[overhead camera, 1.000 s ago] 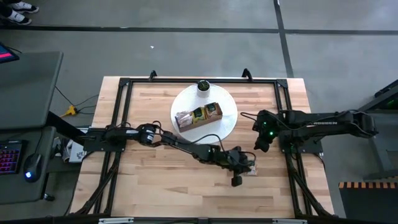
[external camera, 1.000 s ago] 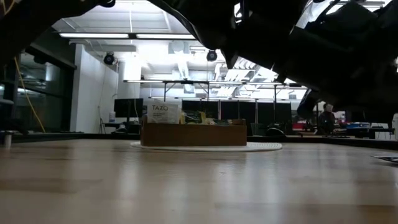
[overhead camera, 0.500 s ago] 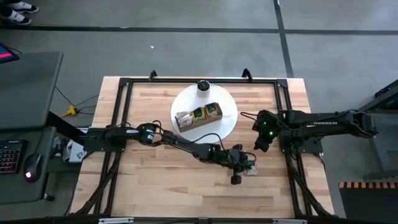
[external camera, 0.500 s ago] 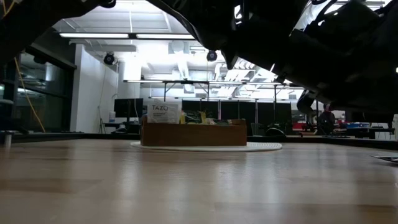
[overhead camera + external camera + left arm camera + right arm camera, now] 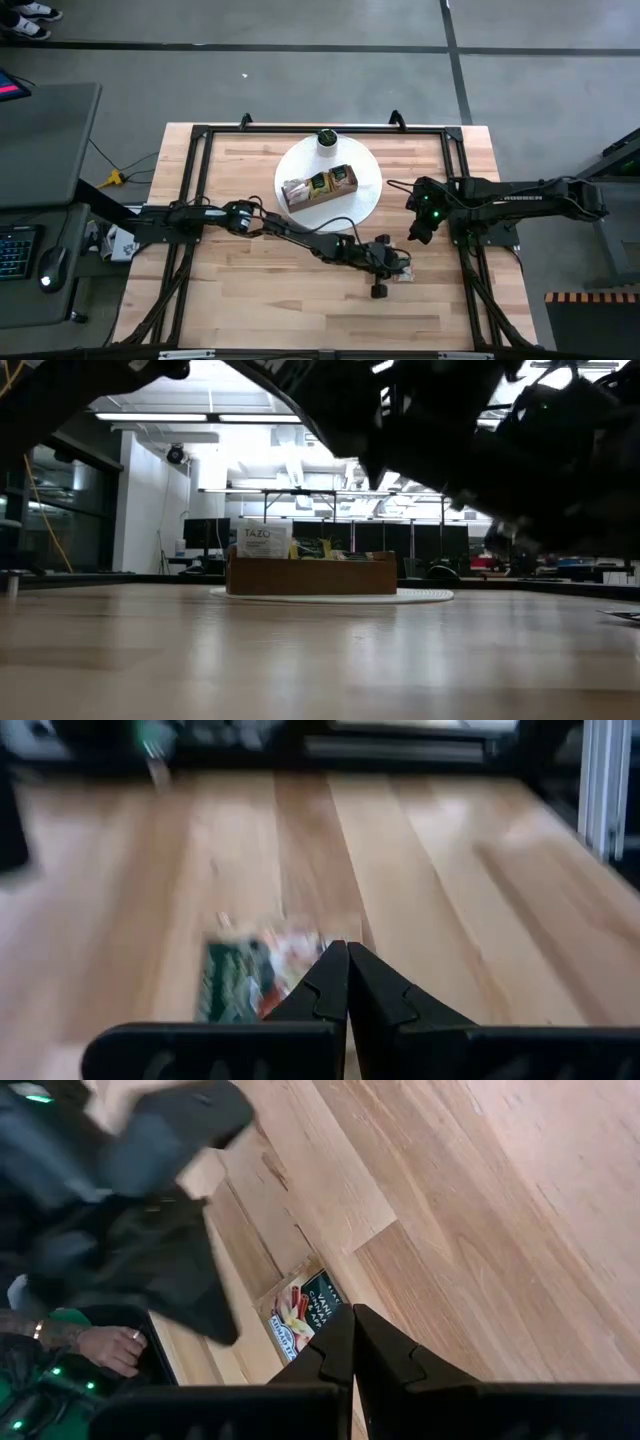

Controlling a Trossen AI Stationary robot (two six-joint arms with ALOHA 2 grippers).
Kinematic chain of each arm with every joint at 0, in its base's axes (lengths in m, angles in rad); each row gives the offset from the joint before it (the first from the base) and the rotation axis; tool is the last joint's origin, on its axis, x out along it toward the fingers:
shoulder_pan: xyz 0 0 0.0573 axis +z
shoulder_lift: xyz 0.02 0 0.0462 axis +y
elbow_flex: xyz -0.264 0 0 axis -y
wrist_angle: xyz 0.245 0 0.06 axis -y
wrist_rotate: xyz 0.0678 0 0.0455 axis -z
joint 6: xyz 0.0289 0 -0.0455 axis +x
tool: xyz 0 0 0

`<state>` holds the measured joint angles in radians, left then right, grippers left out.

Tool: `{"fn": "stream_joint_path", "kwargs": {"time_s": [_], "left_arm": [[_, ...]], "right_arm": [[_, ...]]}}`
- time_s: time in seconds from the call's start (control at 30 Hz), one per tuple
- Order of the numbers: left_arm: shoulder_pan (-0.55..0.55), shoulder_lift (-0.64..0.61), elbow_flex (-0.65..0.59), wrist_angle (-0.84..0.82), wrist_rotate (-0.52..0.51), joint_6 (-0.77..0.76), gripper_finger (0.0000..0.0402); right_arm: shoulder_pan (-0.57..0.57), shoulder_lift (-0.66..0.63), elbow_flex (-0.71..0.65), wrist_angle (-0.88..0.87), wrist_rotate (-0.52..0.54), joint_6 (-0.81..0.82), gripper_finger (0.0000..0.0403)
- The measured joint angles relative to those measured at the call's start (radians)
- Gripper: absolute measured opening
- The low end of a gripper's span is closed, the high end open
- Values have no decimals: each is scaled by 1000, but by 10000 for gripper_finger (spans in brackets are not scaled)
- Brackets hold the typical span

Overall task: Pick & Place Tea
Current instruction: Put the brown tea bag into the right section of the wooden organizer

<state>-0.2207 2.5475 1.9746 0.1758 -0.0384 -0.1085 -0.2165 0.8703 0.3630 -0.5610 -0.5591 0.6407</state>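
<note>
The left gripper (image 5: 347,982) is showing its jaws clenched together with nothing between them, the two dark tips meeting in a point just above a loose tea sachet (image 5: 262,975) lying flat on the bare wooden table (image 5: 430,870). In the high view that left gripper (image 5: 384,272) is reaching out toward the table's right side, and the sachet (image 5: 403,273) is sitting touching or just beside it. The right gripper (image 5: 352,1342) is likewise clenched and grasping nothing; in the high view it (image 5: 418,232) is waiting near the edge of the white round plate (image 5: 368,200). By my judgement the step in hand is the approach to the pick: the sachet is not yet being held, so the next move is calling for the jaws to part, straddle the sachet's thin edge and close on it, which is awkward for something lying flush on wood. The sachet is looking small, flat and rectangular, dark green with an orange-and-white printed picture; the right wrist view (image 5: 303,1312) shows it best. The wooden tray (image 5: 319,187) on the plate is already carrying other sachets, with a small white cylinder (image 5: 326,140) beside it.
</note>
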Motion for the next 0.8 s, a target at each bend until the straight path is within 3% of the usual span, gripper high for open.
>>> {"fn": "stream_joint_path", "kwargs": {"time_s": [0.53,0.63,0.8], "left_arm": [[-3,51,20,-3,83,-8,0],[-9,77,56,25,43,-23,0],[-9,97,97,-74,57,-88,0]], "right_arm": [[0,0,0,106,2,74,0],[0,0,0,110,3,85,0],[28,0,0,103,-1,147,0]]}}
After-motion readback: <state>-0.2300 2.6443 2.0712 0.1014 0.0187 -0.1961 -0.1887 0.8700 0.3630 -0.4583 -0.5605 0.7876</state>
